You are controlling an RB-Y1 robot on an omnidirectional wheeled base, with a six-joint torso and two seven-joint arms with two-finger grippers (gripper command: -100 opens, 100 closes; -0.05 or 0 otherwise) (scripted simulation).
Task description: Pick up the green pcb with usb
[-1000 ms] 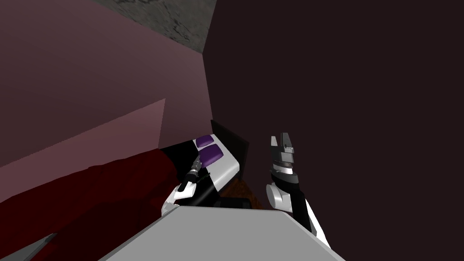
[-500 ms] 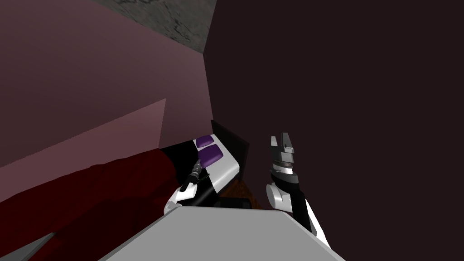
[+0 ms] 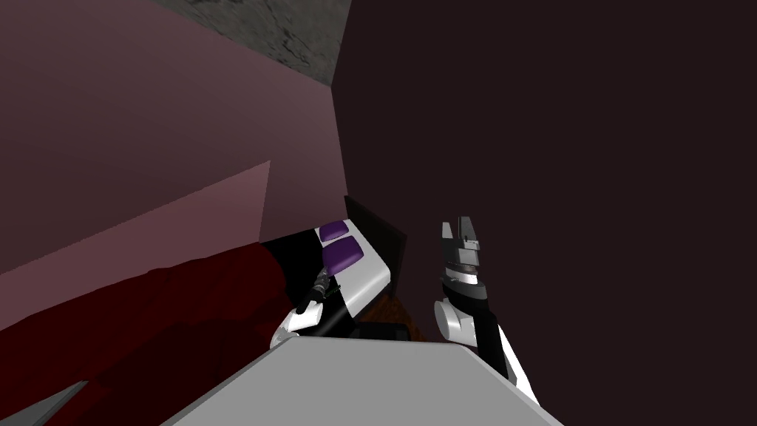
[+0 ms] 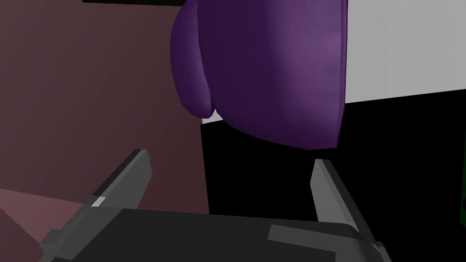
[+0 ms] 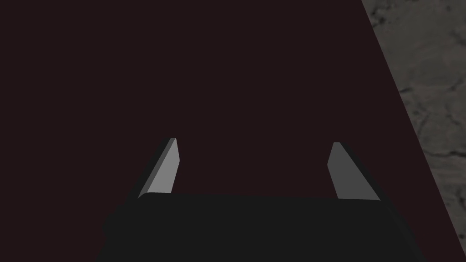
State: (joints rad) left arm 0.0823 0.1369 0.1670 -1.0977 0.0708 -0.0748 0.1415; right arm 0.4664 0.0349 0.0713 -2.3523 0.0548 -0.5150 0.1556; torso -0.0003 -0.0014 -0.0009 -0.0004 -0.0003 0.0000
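White bed (image 4: 400, 45), purple pillows (image 4: 282, 73), left gripper (image 4: 230, 157) spread

Not much of the green pcb (image 4: 463, 191) to see, just a thin dark green sliver. It sits against the black surface (image 4: 400, 150), off past one finger of the left hand (image 4: 228, 157) and below the purple pillow (image 4: 282, 68). Too little shows to tell its pose.

Right gripper (image 5: 254, 143): two thin light grey blades with pointed tips sat on a black box body.
Left gripper (image 4: 230, 159): grey blades; dark grey body carried a paler patch.
Right forearm (image 3: 486, 333): was black, white stripe, round grey joint.
Left forearm (image 3: 299, 319): white shell, dark wrist.
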